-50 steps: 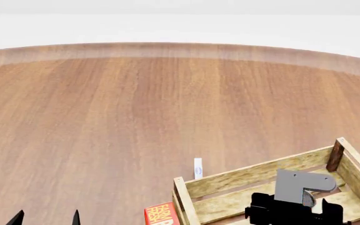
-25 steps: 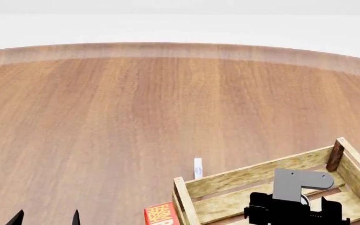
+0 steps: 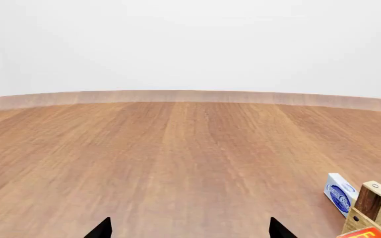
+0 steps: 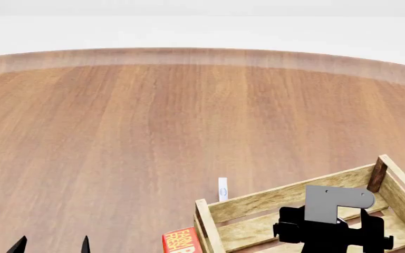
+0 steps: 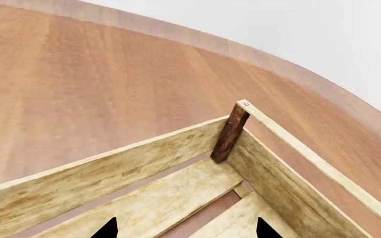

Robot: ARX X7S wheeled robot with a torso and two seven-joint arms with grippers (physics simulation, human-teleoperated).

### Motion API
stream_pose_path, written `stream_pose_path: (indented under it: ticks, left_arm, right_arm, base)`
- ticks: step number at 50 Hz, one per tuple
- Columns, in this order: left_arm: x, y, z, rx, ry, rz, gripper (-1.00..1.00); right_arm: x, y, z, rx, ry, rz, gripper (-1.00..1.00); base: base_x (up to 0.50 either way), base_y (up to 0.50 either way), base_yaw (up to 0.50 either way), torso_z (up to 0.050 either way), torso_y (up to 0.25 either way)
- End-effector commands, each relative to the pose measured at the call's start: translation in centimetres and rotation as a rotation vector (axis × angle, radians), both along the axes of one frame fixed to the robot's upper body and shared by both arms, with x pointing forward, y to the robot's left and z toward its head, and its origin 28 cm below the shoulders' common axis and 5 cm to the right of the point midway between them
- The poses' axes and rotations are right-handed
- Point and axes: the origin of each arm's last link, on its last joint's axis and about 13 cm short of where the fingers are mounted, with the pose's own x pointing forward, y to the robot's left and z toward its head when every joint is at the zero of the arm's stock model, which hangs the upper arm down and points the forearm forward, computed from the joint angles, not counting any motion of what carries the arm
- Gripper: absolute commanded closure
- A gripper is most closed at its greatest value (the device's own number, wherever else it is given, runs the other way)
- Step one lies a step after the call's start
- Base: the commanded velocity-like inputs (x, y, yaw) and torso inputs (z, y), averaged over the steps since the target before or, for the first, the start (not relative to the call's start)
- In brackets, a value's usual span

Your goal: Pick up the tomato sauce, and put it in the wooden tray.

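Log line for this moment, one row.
right gripper: open, empty, over wooden tray | left gripper: open, idle | tomato sauce: not visible

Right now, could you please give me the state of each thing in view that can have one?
wooden tray: upright on the table, visible part empty.
right gripper: open, empty, over the tray's inside.
left gripper: open, empty, above bare table.
white-and-blue box: resting on the table just outside the tray.
red box: beside the tray, cut by the frame.
tomato sauce: not in view.
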Motion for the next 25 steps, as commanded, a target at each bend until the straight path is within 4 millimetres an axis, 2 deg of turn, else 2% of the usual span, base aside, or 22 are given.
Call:
stream_pose_path:
  ticks: [1, 11, 17, 25]
  left_arm:
    - [0.1, 0.0, 0.0, 0.000, 0.000, 0.001, -1.00]
    - [0.0, 0.0, 0.0, 0.000, 0.001, 0.001, -1.00]
    - [0.0, 0.0, 0.0, 0.000, 0.001, 0.002, -1.00]
    - [-0.1, 0.0, 0.1, 0.000, 0.001, 0.002, -1.00]
  right_arm:
    - [-0.1, 0.1, -0.1, 0.005, -0.072, 0.030, -1.00]
    - [0.0, 0.5, 0.5, 0.077, -0.234, 0.134, -1.00]
    - [-1.7, 0.7, 1.9, 0.016, -0.319, 0.136, -1.00]
    - [-3.8, 0.8, 3.0, 0.041, -0.378, 0.159, -1.00]
  base:
    - [0.00, 0.00, 0.00, 0.000, 0.000]
    - [0.00, 0.00, 0.00, 0.000, 0.000]
    - [0.00, 0.00, 0.00, 0.000, 0.000]
    - [0.00, 0.00, 0.00, 0.000, 0.000]
